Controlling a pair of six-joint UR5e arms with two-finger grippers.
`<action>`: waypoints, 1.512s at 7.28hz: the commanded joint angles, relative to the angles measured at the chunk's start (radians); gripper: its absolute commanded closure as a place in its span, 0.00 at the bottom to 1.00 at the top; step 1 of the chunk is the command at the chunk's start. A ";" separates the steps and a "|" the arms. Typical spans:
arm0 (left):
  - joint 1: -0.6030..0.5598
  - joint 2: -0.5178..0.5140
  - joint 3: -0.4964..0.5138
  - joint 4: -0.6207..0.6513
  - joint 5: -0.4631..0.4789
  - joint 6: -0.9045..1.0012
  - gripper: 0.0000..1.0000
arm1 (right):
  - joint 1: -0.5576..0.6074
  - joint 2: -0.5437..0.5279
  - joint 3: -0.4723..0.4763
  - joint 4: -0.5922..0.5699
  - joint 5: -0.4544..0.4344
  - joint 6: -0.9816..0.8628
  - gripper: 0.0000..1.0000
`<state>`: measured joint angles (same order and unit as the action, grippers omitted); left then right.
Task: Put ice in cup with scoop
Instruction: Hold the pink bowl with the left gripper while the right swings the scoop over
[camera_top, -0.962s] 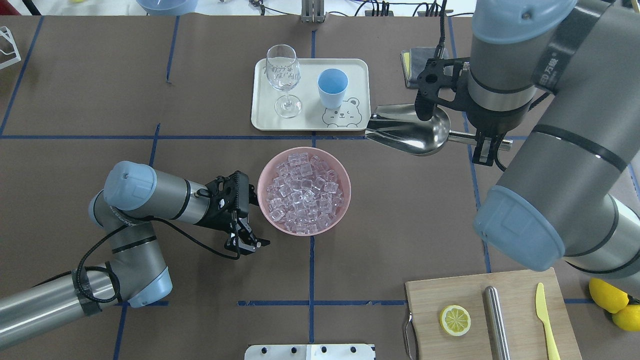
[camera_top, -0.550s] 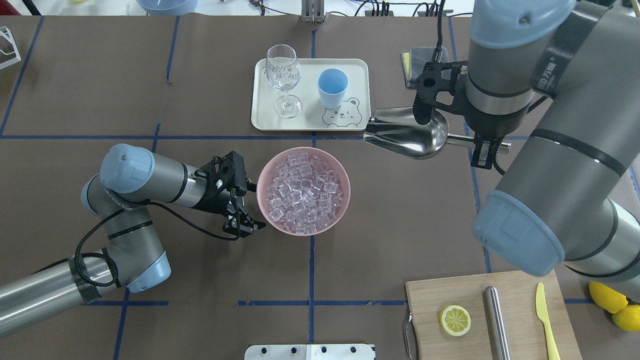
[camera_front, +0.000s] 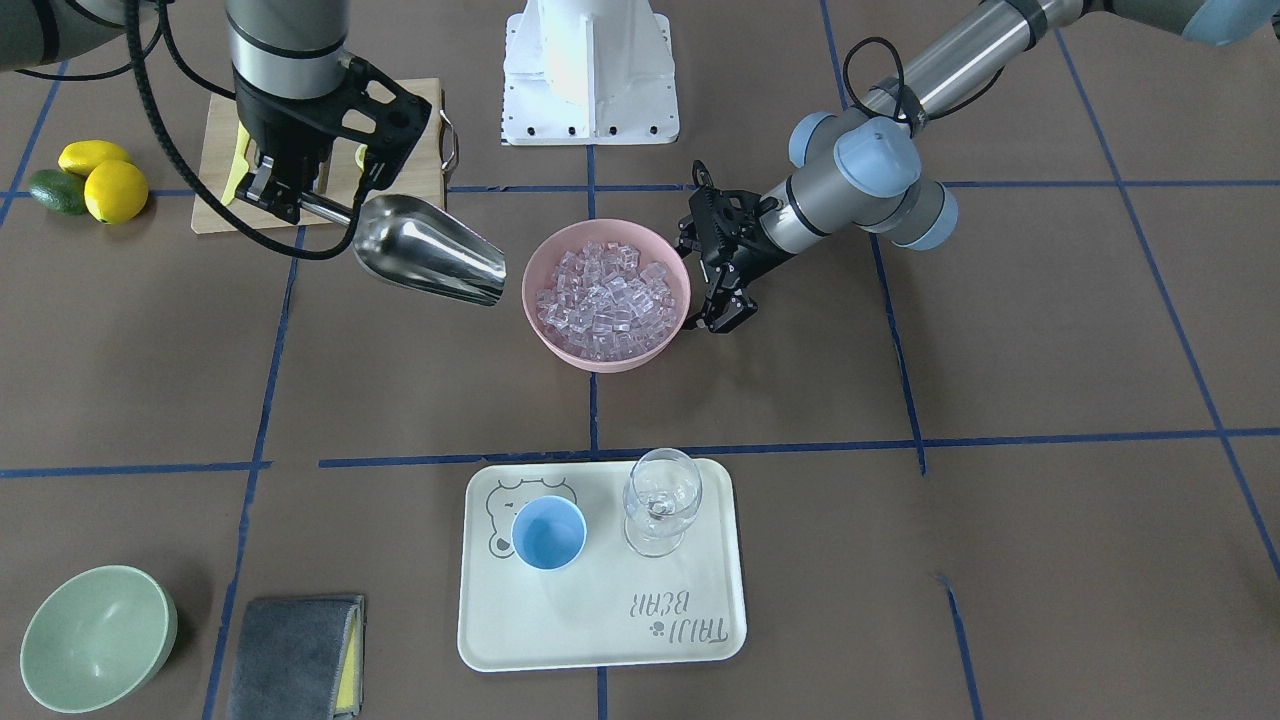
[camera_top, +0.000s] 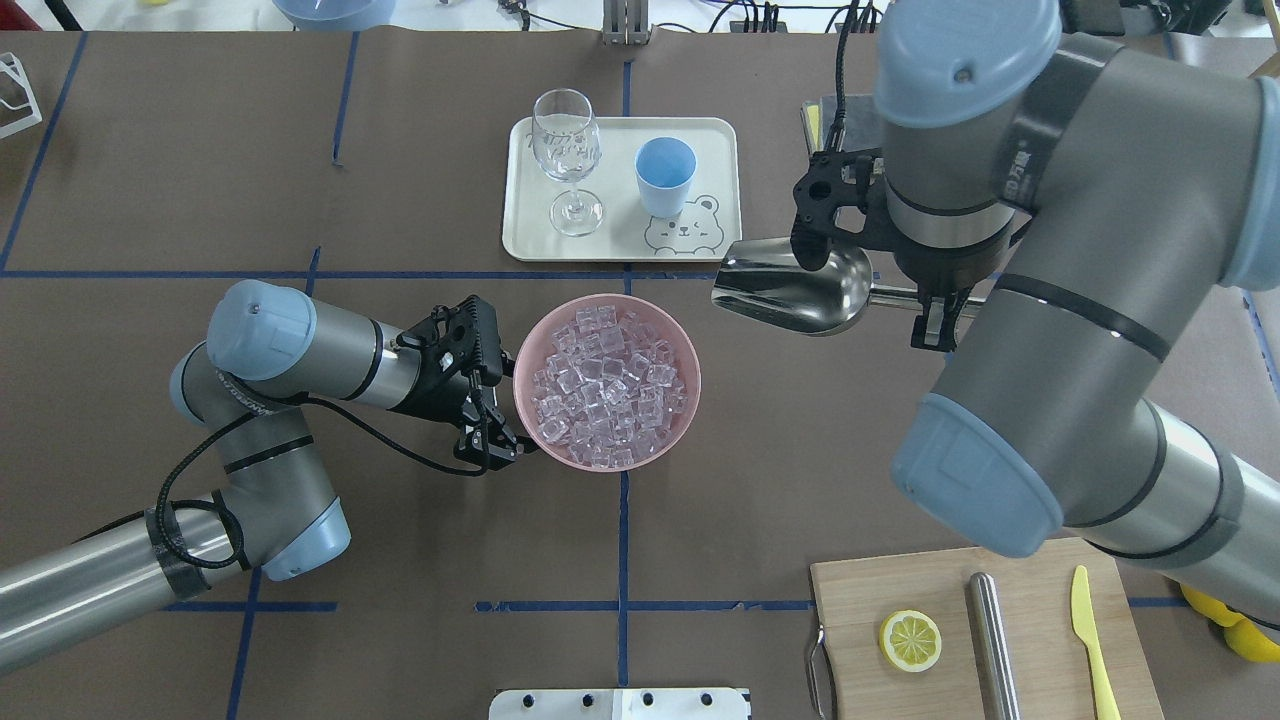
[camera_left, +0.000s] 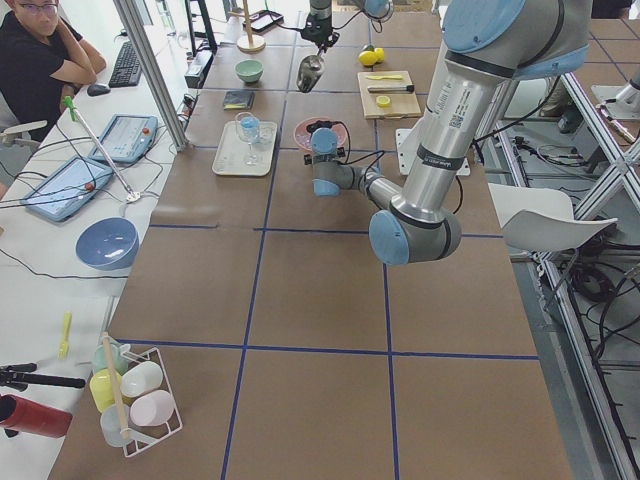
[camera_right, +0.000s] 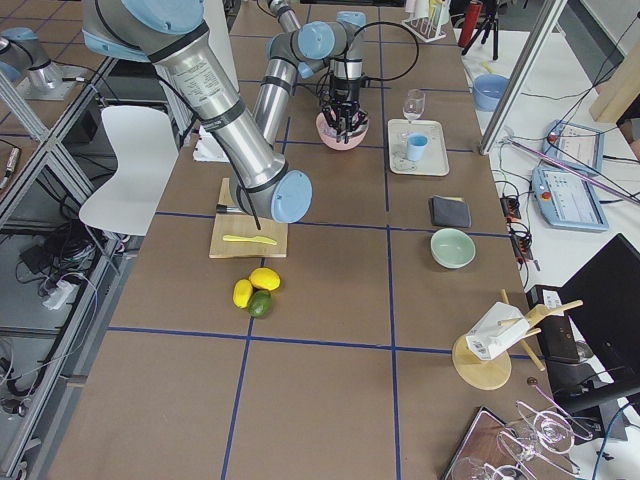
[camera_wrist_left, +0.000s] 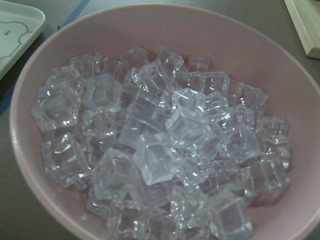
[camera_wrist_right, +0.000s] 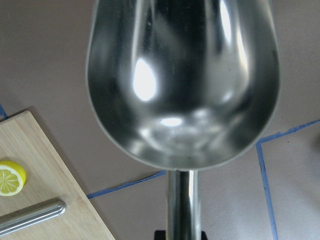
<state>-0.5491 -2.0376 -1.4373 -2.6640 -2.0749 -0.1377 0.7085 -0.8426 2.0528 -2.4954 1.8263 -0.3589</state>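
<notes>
Steel scoop (camera_top: 800, 290), empty, hangs near the pink bowl (camera_top: 686, 350) of ice (camera_top: 605, 385), handle clamped in the right claw (camera_top: 932, 303); left claw (camera_top: 495, 450), spread apart, sits beside the bowl.

Brown paper-covered table (camera_top: 800, 450) ruled with blue tape lines (camera_top: 400, 274). Resting directly on it: a round pink plastic bowl (camera_top: 694, 400) at centre; a cream rectangular tray (camera_top: 620, 240) farther from the robot; a wooden cutting board (camera_top: 860, 590); a pale green bowl (camera_front: 60, 650) beside a folded grey cloth (camera_front: 290, 640); two yellow lemons (camera_front: 115, 190) touching a green lime (camera_front: 55, 190).
</notes>
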 joint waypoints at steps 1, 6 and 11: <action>0.000 0.000 0.000 -0.002 -0.001 0.001 0.00 | -0.033 0.065 -0.055 -0.054 -0.039 0.000 1.00; -0.002 0.000 0.000 -0.002 -0.001 0.004 0.00 | -0.118 0.238 -0.239 -0.172 -0.134 0.017 1.00; -0.002 0.002 0.002 -0.002 -0.001 0.010 0.00 | -0.196 0.379 -0.514 -0.276 -0.262 0.017 1.00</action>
<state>-0.5507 -2.0362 -1.4371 -2.6661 -2.0755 -0.1294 0.5230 -0.4738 1.5639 -2.7497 1.5795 -0.3421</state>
